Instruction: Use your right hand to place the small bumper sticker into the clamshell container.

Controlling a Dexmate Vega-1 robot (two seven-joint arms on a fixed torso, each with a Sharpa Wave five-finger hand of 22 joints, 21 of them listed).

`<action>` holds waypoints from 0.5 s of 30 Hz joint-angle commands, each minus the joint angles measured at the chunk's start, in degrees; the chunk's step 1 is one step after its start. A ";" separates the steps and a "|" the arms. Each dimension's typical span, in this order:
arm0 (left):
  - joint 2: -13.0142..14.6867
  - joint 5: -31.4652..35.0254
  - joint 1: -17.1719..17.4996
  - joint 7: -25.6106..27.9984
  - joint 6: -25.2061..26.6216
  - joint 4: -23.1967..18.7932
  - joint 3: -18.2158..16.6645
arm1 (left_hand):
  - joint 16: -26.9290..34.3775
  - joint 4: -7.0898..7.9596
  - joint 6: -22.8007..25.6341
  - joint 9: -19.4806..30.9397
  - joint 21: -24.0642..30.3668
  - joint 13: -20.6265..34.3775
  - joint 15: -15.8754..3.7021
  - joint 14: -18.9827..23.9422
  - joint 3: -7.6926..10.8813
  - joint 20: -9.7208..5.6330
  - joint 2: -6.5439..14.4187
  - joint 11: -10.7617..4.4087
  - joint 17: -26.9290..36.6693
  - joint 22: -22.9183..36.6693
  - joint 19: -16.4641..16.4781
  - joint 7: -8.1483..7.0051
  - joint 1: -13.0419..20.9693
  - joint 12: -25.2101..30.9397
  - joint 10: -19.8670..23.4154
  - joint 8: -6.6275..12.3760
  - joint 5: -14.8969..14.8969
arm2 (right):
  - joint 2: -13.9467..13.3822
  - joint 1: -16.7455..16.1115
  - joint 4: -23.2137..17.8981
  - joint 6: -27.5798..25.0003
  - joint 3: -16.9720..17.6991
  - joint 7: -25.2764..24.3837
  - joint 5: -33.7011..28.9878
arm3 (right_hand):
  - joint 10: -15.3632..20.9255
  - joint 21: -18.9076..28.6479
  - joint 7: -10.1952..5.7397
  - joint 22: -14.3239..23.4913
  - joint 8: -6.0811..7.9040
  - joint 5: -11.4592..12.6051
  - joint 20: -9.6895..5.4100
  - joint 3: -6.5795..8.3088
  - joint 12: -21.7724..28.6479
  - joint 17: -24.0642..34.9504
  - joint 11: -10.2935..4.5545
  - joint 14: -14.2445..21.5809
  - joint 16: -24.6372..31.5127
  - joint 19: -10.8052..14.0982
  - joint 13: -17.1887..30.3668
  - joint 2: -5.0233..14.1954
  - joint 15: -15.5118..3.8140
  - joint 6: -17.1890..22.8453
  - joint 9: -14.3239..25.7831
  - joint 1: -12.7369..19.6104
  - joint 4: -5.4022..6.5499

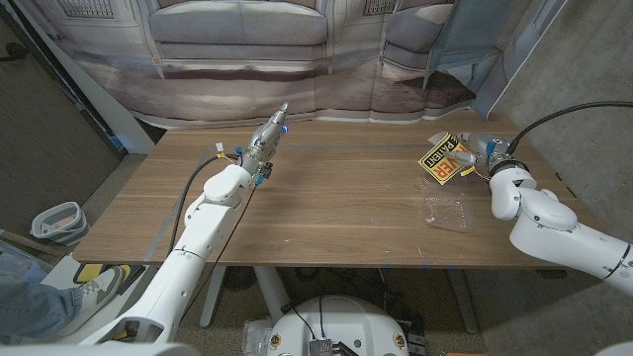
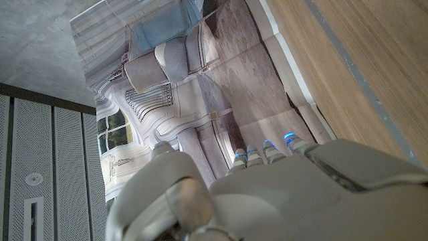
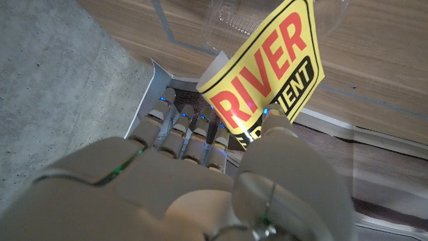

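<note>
Wood-grain table [image 1: 326, 188] stands before a printed backdrop [image 1: 297, 44] of sofas. At the far right side, the robot's right hand [image 1: 487, 158] pinches a yellow bumper sticker [image 1: 442, 162] lettered in red and black, holding it raised just above and behind the clear clamshell container [image 1: 447, 208], which sits near the table's front edge. The left hand [image 1: 265, 138] hovers at the table's back edge, fingers straight and close together, holding nothing.
</note>
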 commanded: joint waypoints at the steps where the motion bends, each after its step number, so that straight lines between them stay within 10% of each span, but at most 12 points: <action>1: 0.21 0.23 0.10 0.14 0.48 -0.59 0.06 | 0.32 -0.11 0.33 0.16 0.20 0.17 0.18 -0.05 -0.55 -1.21 0.05 0.17 0.20 0.20 -3.58 0.03 0.43 0.06 -0.13 0.24 -0.17 | -0.29 2.18 0.71 -0.75 -1.94 1.59 1.02 | -0.84 -0.38 0.16 0.11 -0.12 0.52 0.29 -0.18 -0.07 0.09 -0.05 -0.87 -0.23 -0.54 0.27 -0.01 0.18 -0.69 0.08 -0.43 -0.18; 15: 0.14 0.07 -0.86 -0.47 0.41 0.97 0.12 | 0.31 -0.11 0.36 0.16 0.19 0.17 0.16 -0.08 -0.69 -1.17 0.12 -0.02 0.20 0.20 -3.63 -0.02 0.49 0.06 -0.16 0.25 -0.19 | -0.67 4.34 1.24 -1.61 -3.19 4.15 3.09 | -3.12 -1.12 0.92 -0.11 -0.22 0.77 1.51 -1.13 -0.05 -0.10 0.93 -3.54 -0.06 -2.70 0.22 -1.15 2.16 -2.98 -0.06 -1.96 0.05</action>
